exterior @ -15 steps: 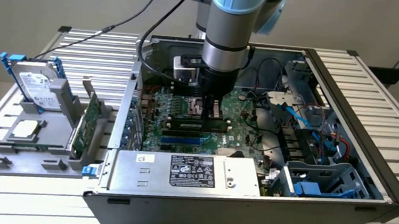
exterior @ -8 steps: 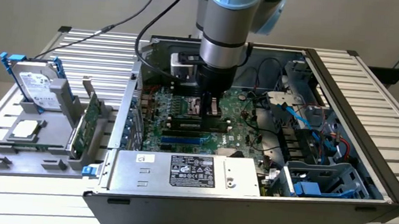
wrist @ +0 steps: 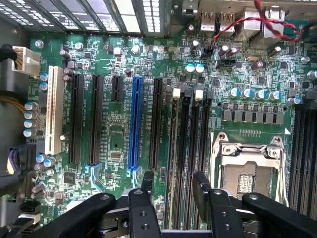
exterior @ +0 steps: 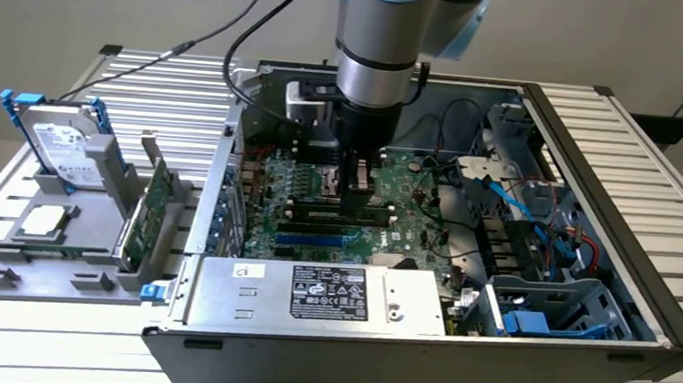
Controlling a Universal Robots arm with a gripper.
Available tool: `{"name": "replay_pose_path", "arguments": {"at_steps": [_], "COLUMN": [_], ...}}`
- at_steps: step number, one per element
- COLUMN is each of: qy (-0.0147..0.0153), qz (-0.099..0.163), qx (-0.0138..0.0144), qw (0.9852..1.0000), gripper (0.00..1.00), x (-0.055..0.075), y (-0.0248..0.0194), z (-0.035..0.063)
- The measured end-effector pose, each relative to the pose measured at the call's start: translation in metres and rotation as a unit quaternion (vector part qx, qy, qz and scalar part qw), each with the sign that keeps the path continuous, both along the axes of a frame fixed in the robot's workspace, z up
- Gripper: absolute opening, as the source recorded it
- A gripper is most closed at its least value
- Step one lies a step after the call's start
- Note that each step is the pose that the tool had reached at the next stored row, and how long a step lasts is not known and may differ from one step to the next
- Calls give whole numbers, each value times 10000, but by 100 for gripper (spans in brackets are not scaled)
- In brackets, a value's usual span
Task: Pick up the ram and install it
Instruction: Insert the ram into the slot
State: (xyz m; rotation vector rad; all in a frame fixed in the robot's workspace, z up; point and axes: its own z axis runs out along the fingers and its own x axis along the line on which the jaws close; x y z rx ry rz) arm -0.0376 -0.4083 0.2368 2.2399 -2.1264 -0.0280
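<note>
the claw point(wrist: 174, 191) hangs wide and empty just above the ram point(wrist: 174, 163), apparently already seated in its slot on the motherboard point(wrist: 114, 134).

Arm point(exterior: 385, 30) pointing straight down, tool point(wrist: 173, 191) fingers spread apart

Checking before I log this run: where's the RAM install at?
Looks done: the ram sits in a slot on the motherboard, below the gripper. In hand: nothing; the jaws are open over the memory slots. Left: can't tell whether it is fully latched.
</note>
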Motion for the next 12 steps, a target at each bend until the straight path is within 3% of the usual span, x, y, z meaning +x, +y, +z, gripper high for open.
{"name": "replay_pose_path", "arguments": {"at_steps": [6, 12], "qy": [-1, 0], "qz": [-2, -2], "qx": [2, 1], "qw": [10000, 10000], "gripper": [43, 13], "x": [-4, -5], "y": [0, 0], "z": [41, 42]}}
